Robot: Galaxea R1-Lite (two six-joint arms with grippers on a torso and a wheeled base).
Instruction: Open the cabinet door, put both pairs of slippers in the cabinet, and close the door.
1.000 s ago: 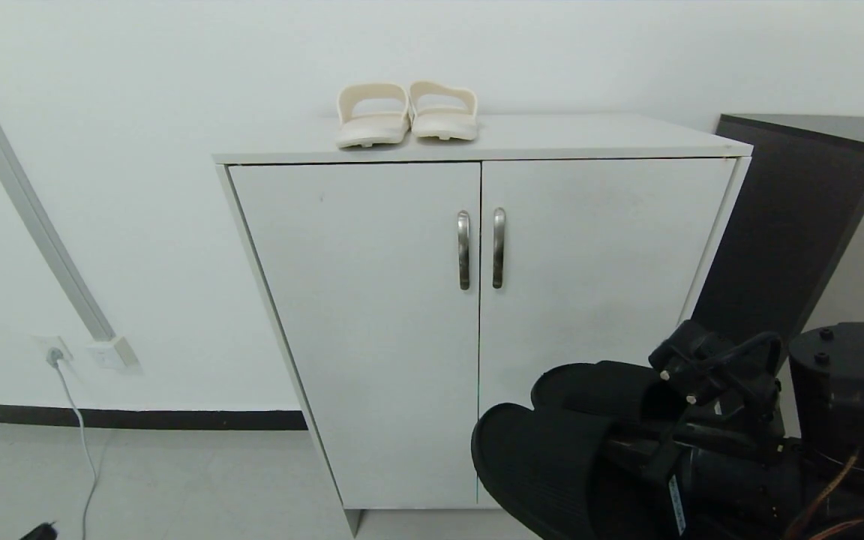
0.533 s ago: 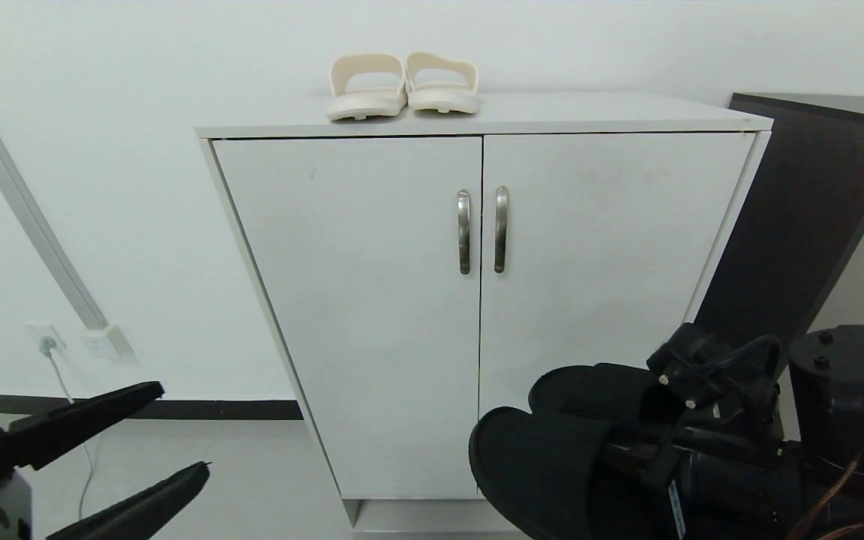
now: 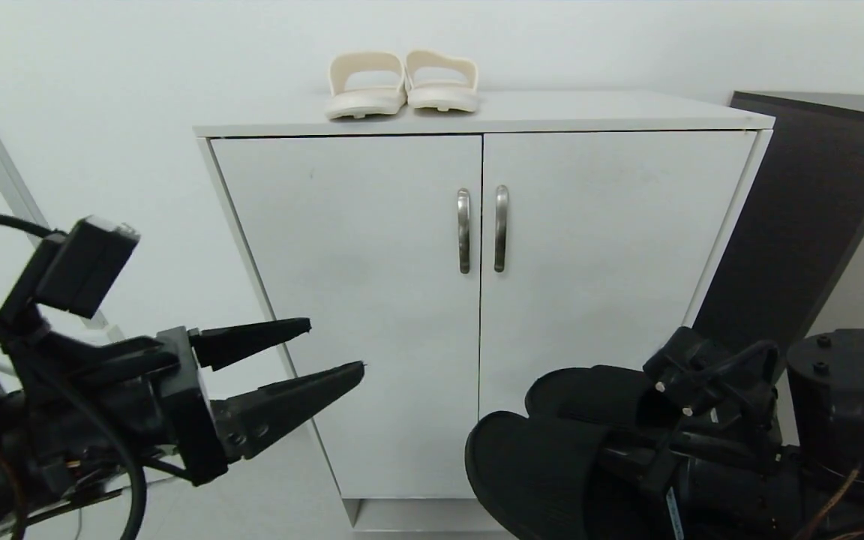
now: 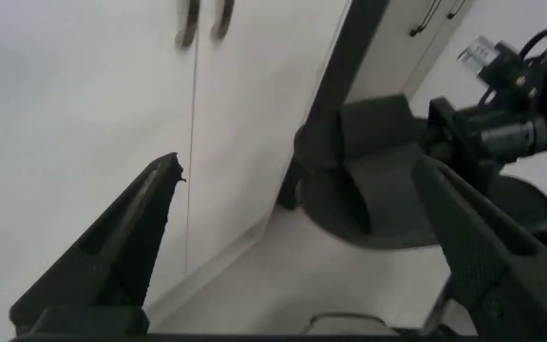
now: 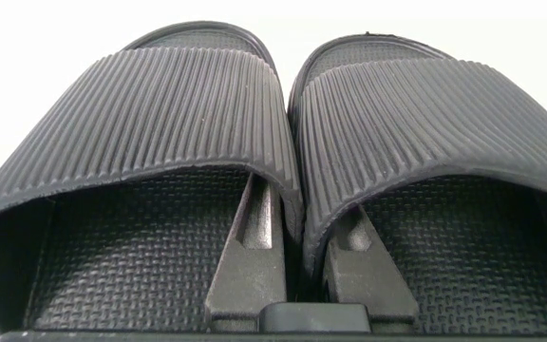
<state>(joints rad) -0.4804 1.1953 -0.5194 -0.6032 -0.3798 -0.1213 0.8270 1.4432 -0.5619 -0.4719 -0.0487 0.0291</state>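
Here left gripper [image 3: 336, 346] level, fingers [image 3: 282, 394] apart; right gripper [image 5: 304, 237] clamps black slippers [image 3: 544, 465].

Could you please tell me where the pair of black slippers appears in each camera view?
Head view: black slippers low right, before the cabinet.
Left wrist view: black slippers beyond the open left pincer, beside the cabinet.
Right wrist view: black slippers close up, straps arching over the right pincer.
Shared landmark: cabinet handles, head and left wrist views.
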